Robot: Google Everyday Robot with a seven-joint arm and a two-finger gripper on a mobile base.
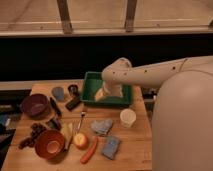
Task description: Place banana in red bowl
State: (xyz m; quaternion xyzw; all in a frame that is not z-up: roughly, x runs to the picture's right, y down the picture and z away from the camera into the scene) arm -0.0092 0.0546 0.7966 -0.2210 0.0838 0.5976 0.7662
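Note:
The pale yellow banana (66, 134) lies on the wooden table, right beside the red bowl's right rim. The red bowl (50, 144) sits near the front left corner, and nothing shows inside it. My gripper (101, 94) hangs at the end of the white arm, over the middle of the green tray (125, 94). It is well behind and to the right of the banana. It is open and nothing shows in it.
An apple (80, 141) and a carrot (90, 150) lie just right of the banana. A maroon bowl (35, 105), grapes (31, 133), a blue cup (58, 93), a dark can (73, 90), a white cup (128, 118), a cloth (102, 126) and a sponge (111, 146) crowd the table.

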